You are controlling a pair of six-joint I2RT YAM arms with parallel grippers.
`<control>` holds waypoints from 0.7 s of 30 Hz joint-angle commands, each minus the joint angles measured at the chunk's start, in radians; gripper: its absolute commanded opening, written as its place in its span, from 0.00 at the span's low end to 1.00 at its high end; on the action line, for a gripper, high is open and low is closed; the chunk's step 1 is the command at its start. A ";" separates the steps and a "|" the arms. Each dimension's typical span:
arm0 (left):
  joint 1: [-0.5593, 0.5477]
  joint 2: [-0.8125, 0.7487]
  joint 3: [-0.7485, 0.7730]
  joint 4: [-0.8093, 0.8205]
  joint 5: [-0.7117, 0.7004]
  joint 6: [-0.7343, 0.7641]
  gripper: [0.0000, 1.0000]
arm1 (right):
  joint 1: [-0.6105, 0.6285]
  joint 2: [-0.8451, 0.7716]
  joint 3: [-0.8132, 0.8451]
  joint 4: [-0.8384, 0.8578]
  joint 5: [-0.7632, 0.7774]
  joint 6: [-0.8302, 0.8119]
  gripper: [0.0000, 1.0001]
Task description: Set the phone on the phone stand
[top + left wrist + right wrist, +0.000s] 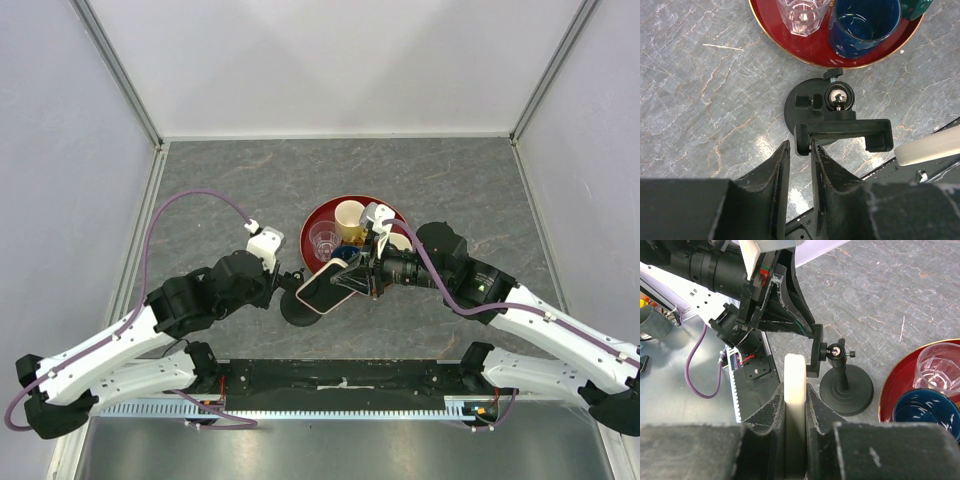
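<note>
The phone (325,290) has a black screen and a pale rim. My right gripper (360,280) is shut on it and holds it tilted above the table, just right of the phone stand (298,310). In the right wrist view the phone (795,385) shows edge-on between my fingers, close beside the stand's cradle. The stand (846,390) has a round black base, a short post and a ball joint. My left gripper (800,145) is closing on the left end of the stand's cradle (845,131). The phone's pale edge (930,150) shows at the right of the left wrist view.
A red tray (320,215) stands just behind the stand and holds a cream cup (349,215), a clear glass (800,12) and a dark blue cup (865,25). The arms' black mounting rail (340,375) runs along the near edge. Grey walls enclose the table.
</note>
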State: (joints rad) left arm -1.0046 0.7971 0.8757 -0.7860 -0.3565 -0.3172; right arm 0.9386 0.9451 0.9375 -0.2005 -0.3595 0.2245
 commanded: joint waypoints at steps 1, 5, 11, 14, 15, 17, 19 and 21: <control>0.006 -0.016 0.045 0.025 -0.010 -0.008 0.28 | 0.002 -0.016 0.035 0.085 -0.007 0.015 0.00; 0.008 -0.006 0.043 0.044 0.024 0.006 0.27 | 0.003 -0.012 0.037 0.085 -0.015 0.016 0.00; 0.008 0.039 0.045 0.044 0.074 0.024 0.26 | 0.005 -0.002 0.047 0.087 -0.032 0.013 0.00; 0.008 0.047 0.039 0.051 0.071 0.039 0.25 | 0.009 0.011 0.055 0.087 -0.041 0.013 0.00; 0.008 0.047 0.034 0.056 0.064 0.044 0.25 | 0.012 0.017 0.058 0.088 -0.042 0.012 0.00; 0.008 0.047 0.031 0.070 0.056 0.052 0.23 | 0.019 0.023 0.060 0.090 -0.044 0.013 0.00; 0.008 0.048 0.025 0.083 0.053 0.058 0.16 | 0.020 0.034 0.061 0.092 -0.042 0.004 0.00; 0.008 0.054 0.020 0.097 0.053 0.067 0.08 | 0.028 0.049 0.064 0.092 -0.044 -0.023 0.00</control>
State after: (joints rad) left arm -0.9985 0.8371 0.8875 -0.7673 -0.3153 -0.2924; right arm 0.9524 0.9840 0.9375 -0.2039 -0.3801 0.2237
